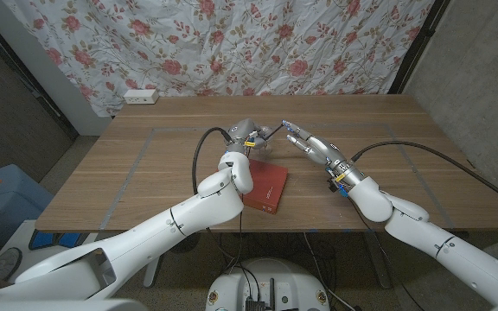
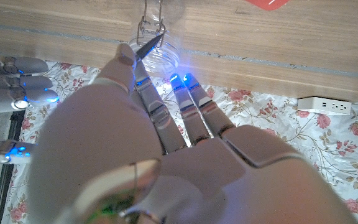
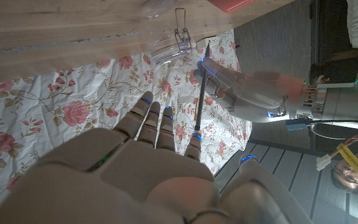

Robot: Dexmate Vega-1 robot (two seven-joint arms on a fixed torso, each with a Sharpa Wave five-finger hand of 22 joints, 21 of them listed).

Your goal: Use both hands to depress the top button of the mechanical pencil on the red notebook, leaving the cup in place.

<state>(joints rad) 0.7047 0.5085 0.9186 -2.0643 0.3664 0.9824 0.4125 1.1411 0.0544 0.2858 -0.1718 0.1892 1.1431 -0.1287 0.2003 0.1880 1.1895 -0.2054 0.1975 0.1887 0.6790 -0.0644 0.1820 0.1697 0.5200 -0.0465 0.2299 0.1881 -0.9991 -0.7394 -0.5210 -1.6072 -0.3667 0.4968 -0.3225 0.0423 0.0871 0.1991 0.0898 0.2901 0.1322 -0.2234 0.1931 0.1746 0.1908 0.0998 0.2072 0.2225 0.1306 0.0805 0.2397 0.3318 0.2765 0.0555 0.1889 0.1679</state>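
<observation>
The dark mechanical pencil (image 1: 271, 133) hangs in the air between my two hands, above the table behind the red notebook (image 1: 264, 188). My left hand (image 1: 242, 145) pinches one end of it (image 2: 148, 45) between thumb and fingers. My right hand (image 1: 311, 144) has its fingers stretched out and apart, and one fingertip (image 3: 195, 144) touches the pencil's (image 3: 200, 93) other end. A clear glass cup (image 3: 165, 47) with a wire clasp stands on the table just past the hands, also seen as the cup (image 2: 161, 57) in the left wrist view.
The red notebook (image 3: 235, 5) lies on the wooden table (image 1: 162, 164) near its front edge. A white power strip (image 1: 141, 97) lies at the back left before a floral curtain. A blue box (image 1: 3, 194) sits on the floor at left. A person (image 3: 353, 174) shows at a picture's edge.
</observation>
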